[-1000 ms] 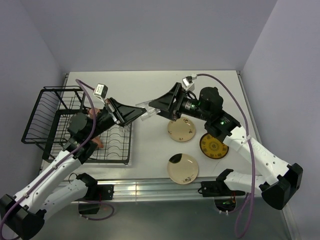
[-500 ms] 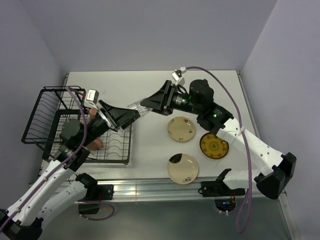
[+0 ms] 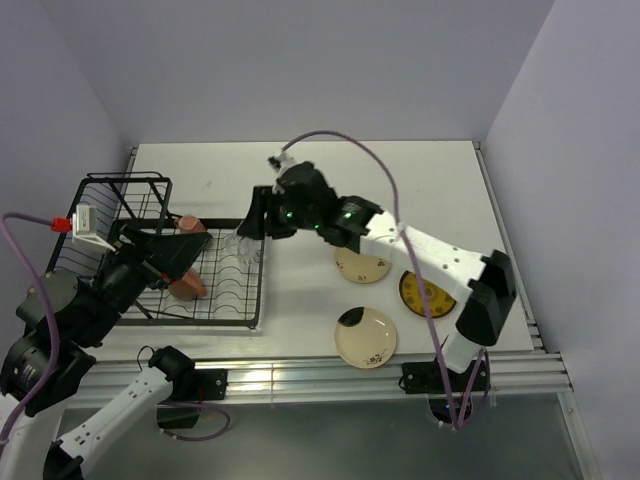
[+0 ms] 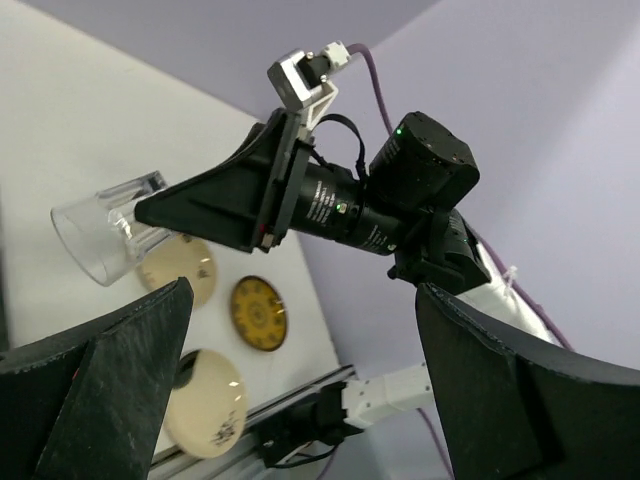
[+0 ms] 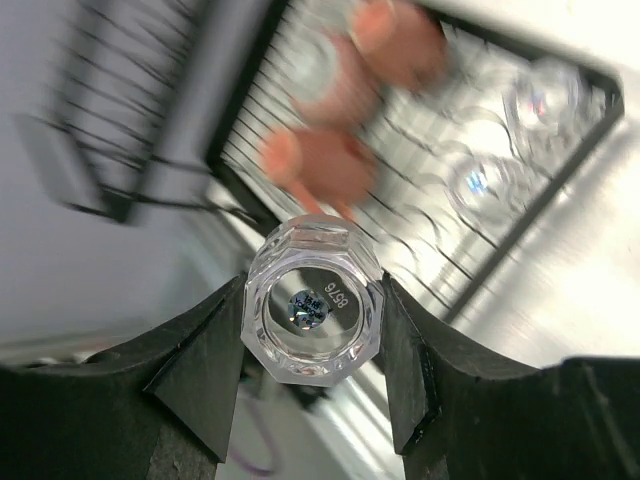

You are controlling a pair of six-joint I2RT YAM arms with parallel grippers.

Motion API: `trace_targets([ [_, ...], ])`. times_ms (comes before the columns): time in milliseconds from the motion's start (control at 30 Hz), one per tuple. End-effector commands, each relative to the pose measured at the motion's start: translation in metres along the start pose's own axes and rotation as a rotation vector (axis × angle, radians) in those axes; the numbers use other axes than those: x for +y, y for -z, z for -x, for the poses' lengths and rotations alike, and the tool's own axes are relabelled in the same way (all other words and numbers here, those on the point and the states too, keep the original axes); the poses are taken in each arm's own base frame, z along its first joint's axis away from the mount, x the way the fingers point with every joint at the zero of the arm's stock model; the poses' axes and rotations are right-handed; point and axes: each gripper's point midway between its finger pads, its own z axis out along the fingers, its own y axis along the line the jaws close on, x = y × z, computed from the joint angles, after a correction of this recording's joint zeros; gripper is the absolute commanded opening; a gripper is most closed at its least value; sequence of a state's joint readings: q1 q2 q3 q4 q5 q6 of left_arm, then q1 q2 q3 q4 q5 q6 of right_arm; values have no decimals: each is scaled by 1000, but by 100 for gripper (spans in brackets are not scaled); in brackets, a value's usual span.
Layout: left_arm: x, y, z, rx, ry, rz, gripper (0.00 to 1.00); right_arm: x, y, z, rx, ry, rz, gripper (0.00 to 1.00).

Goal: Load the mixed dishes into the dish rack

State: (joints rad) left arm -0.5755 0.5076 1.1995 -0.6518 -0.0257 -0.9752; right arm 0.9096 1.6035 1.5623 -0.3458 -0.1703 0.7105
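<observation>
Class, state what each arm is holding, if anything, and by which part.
The right jaws clamp a clear glass by opposite sides near its base. The left jaws stand open, holding nothing.

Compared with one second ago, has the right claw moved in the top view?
Yes. The right claw, gripping a clear glass, moved away from the far cream plate toward the dish rack, reaching its right edge.

We record a black wire rack [image 3: 200, 322] on a white desk [image 3: 400, 180]. One mug [image 3: 188, 287] is pink, and so is the second mug [image 3: 190, 224]. The glass [image 5: 313, 308] is clear. The far plate [image 3: 363, 262] and near plate [image 3: 365, 340] are cream with small dark floral sprigs. The third plate [image 3: 420, 297] is yellow with dark ornate patterning.
</observation>
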Motion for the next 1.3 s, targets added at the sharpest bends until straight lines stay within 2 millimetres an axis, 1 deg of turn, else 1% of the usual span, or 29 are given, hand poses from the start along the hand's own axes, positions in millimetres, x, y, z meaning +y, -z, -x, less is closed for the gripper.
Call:
trace_targets([
  [0,44,14,-6,-2,-56,182,99,-19,-24,-28,55,169,-124,0],
  [33,43,20,-3,-20,-40,173,99,-22,-29,-36,74,200,-133,0],
  [67,44,23,-2,-31,-32,176,99,-24,-41,-51,110,221,-146,0],
  [200,44,34,-1,-44,-20,166,96,-36,-62,-81,170,298,-209,0],
  [233,45,35,-2,-39,-23,175,95,-42,-69,-90,189,312,-224,0],
  [267,43,37,-1,-38,-26,170,94,-41,-71,-97,203,326,-229,0],
  [367,41,37,0,-32,-45,167,89,-49,-80,-111,230,350,-248,0],
  [433,39,35,0,-21,-51,163,88,-52,-87,-120,243,372,-255,0],
  [567,35,29,-1,-13,-45,151,88,-55,-95,-126,248,382,-261,0],
  [767,32,23,-4,12,-46,146,89,-51,-100,-120,217,400,-271,0],
  [833,32,21,-6,25,-50,148,89,-56,-104,-119,219,410,-297,0],
  [900,32,19,-7,39,-54,155,90,-65,-106,-122,234,427,-341,0],
  [933,31,18,-7,44,-56,159,91,-69,-112,-125,245,432,-352,0],
  [967,29,19,-6,46,-59,156,91,-72,-112,-128,255,442,-363,0],
  [1067,30,16,-8,71,-73,177,90,-80,-118,-136,266,486,-399,0],
  [1100,29,16,-7,72,-73,177,90,-87,-121,-139,266,501,-425,6],
  [1267,26,21,-5,76,-81,178,90,-97,-122,-146,263,545,-488,19],
])
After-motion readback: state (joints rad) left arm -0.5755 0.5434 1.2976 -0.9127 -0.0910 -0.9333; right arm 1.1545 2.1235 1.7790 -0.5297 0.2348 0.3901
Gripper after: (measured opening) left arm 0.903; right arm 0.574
